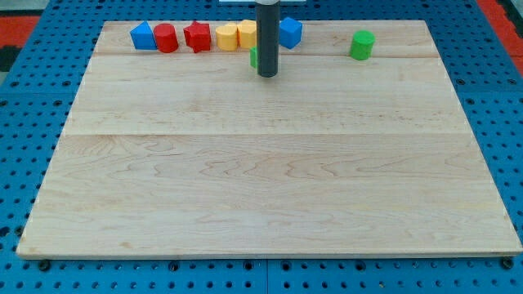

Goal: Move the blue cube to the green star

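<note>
The blue cube (290,32) sits near the view's top edge of the wooden board (270,180), just right of my dark rod. A small green block (254,57), mostly hidden behind the rod, shows at the rod's left side; its shape cannot be made out. My tip (267,75) rests on the board just below the row of blocks, below and left of the blue cube and right beside the green block.
Along the view's top stand a blue triangular block (143,37), a red cylinder (166,38), a red star (197,37), and two yellow blocks (227,37) (247,33). A green cylinder (362,45) stands at the top right.
</note>
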